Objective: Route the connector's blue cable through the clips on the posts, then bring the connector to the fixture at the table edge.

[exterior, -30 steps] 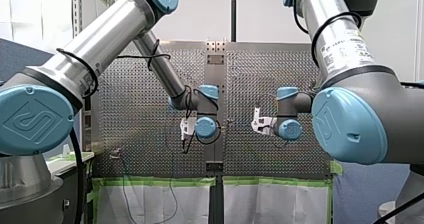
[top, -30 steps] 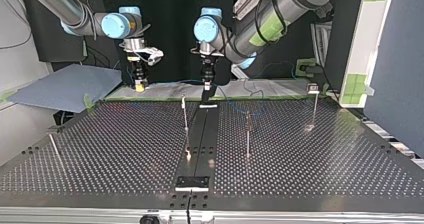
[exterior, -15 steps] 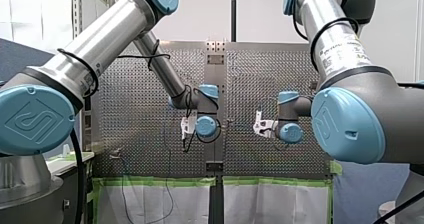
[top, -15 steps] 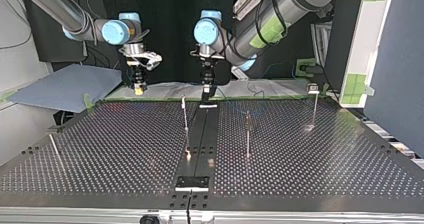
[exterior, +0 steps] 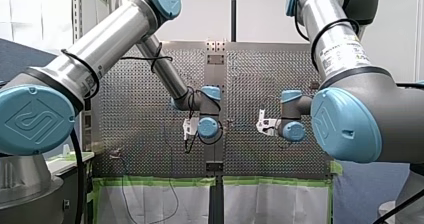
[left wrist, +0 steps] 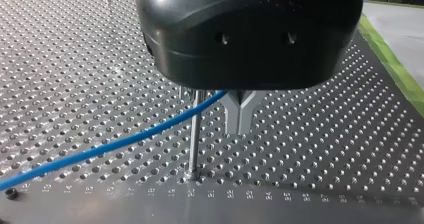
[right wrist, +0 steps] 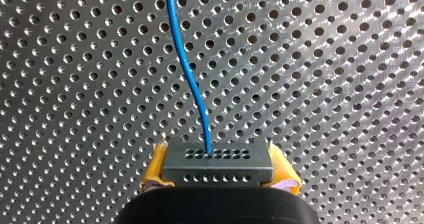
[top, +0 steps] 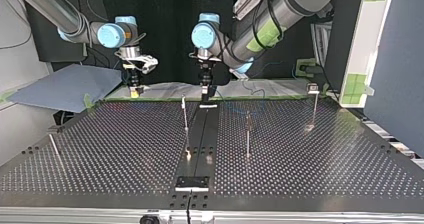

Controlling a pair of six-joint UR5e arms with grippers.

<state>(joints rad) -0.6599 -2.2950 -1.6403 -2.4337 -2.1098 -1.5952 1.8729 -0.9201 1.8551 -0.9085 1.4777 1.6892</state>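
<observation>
Since a second ago, the right gripper [top: 134, 90] has slid a little further toward the lower left of the top view. You can see its yellow pads [right wrist: 155, 166] clamping the grey rectangular connector [right wrist: 217, 164], with the thin blue cable [right wrist: 187, 69] leading ahead of it. The left gripper [left wrist: 240, 119] has its metal fingers pinched together, that cable running in at their base, just beside a thin steel post [left wrist: 194, 134].

Blue cable [right wrist: 192, 79], grey connector [right wrist: 218, 161] with rows of small dark holes, yellow pads [right wrist: 156, 170] on my right gripper [right wrist: 218, 171], my left gripper [left wrist: 240, 121] black with grey fingers [left wrist: 233, 115], silver table [right wrist: 340, 59] dotted with holes, green tape [exterior: 155, 181] at its edge.
</observation>
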